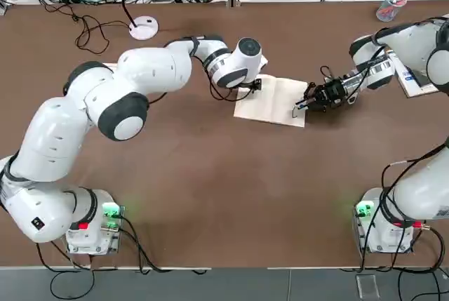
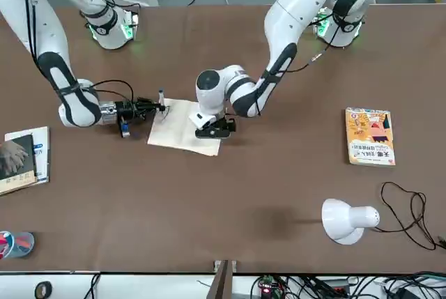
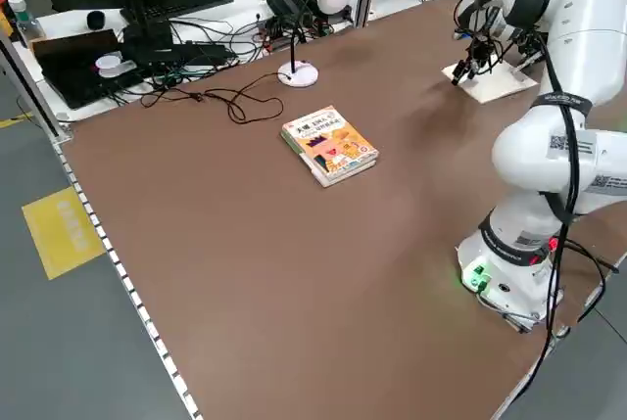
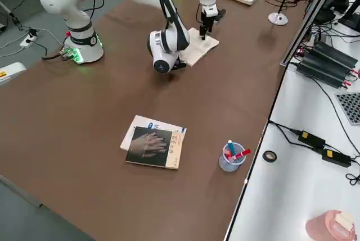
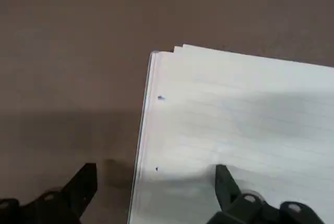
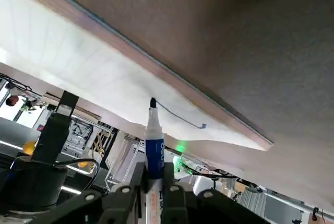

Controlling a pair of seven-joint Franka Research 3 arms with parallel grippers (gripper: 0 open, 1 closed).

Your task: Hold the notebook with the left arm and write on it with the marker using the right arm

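The left gripper (image 1: 255,85) sits at the notebook's (image 1: 273,101) left edge near mid-table, fingers spread, one finger (image 5: 225,182) over the page and the other (image 5: 83,181) over bare table (image 1: 224,189); whether it truly presses the paper I cannot tell from the wrist view. The notebook lies open and flat, slightly skewed. At its right edge the right gripper (image 1: 306,102) is clamped tight on the marker (image 6: 154,130), the tip touching the page at the end of a short blue stroke (image 6: 180,117). What could go wrong, as I judge it: the stroke runs close to the right edge, so a longer pull could carry the tip off the paper onto the table; if the left finger bears lightly, drag from the marker could slide or swivel the notebook, smearing the line; too much downward push could tilt the marker in the grip or buckle the thin page. Count: two arms, one notebook, one marker in hand, one orange picture book (image 2: 370,136) far left of the notebook, one dark-covered book (image 4: 153,147) at the right side, one cup of pens (image 4: 230,157) at the far right, and one white lamp (image 1: 144,28) at the far side.
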